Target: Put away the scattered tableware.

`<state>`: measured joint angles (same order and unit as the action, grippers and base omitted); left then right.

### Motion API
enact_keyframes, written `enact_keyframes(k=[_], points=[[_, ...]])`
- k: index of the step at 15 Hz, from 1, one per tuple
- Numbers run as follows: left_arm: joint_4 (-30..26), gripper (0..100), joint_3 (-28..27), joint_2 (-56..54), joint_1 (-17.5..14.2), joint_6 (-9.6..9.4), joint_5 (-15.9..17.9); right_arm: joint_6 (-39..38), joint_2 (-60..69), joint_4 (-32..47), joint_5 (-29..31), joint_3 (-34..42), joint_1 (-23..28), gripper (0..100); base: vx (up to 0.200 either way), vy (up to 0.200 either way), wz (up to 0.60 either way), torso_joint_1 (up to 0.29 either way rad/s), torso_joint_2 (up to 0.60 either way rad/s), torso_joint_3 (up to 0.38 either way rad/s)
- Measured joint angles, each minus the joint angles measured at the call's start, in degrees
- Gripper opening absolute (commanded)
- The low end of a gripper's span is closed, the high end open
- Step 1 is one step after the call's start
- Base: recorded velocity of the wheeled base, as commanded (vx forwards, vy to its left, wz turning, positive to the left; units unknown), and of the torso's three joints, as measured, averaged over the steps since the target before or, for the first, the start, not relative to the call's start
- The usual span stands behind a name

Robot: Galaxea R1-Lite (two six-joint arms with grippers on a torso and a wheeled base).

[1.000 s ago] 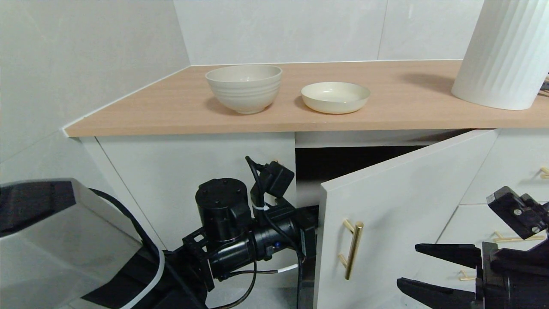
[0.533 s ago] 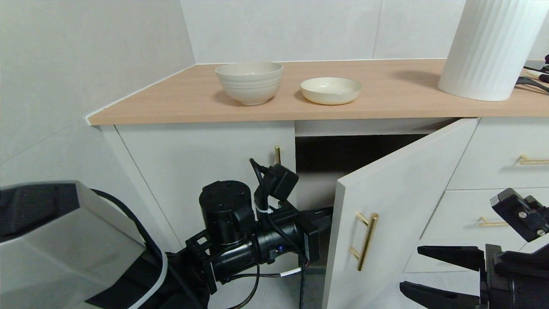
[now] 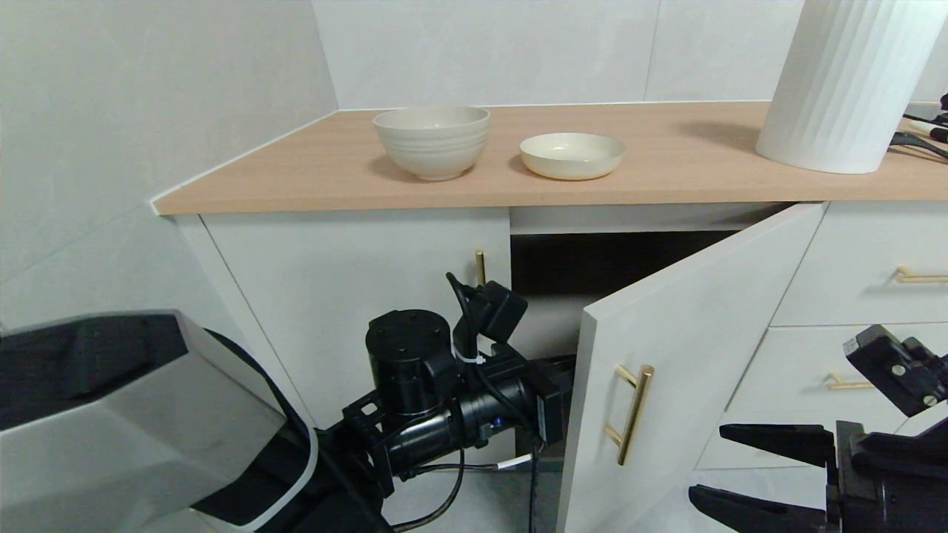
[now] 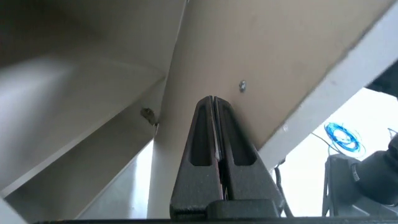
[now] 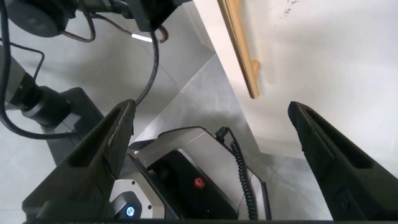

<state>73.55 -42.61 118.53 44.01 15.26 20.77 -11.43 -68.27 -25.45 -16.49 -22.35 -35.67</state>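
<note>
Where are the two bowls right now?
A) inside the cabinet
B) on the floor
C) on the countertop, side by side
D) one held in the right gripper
C: the deep bowl and the shallow bowl both stand on the wooden countertop, above the half-open cabinet door.

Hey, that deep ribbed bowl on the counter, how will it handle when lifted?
The deep bowl looks like glazed ceramic, so it is probably rigid, slippery and breakable. Its narrow foot under a wide rim suggests it may tip if pushed high.
</note>
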Motion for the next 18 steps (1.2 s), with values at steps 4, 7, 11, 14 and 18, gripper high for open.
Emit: enact_keyframes(k=[4, 7, 11, 14, 18], points=[[-0.1, 0, -1.5, 1.1, 0.5, 0.00, -0.2, 0.0, -0.3, 0.0, 0.0, 0.0, 0.0, 100, -0.200, 0.000, 0.00, 0.006, 0.00, 0.000], [-0.2, 0, -2.6, 1.5, 0.7, 0.00, 0.0, 0.0, -0.4, 0.0, 0.0, 0.1, -0.1, 100, -0.067, 0.000, 0.00, -0.001, 0.00, 0.001], [-0.4, 0, -8.5, 4.3, 0.6, -0.11, -0.1, 0.0, -0.7, 0.0, -0.1, 0.1, -0.1, 100, 0.000, 0.000, 0.00, 0.000, 0.00, 0.000], [-0.4, 0, -10.7, 6.3, 0.7, -0.21, -2.1, 0.6, -0.9, 0.0, -0.3, 0.3, -0.7, 100, 0.000, 0.000, 0.00, 0.000, 0.00, 0.000], [-0.4, 0, -11.8, 7.2, 1.4, -0.40, -2.6, 0.7, -0.8, 0.0, 0.0, 0.8, -3.4, 100, 0.000, 0.000, 0.00, 0.000, 0.00, 0.000]])
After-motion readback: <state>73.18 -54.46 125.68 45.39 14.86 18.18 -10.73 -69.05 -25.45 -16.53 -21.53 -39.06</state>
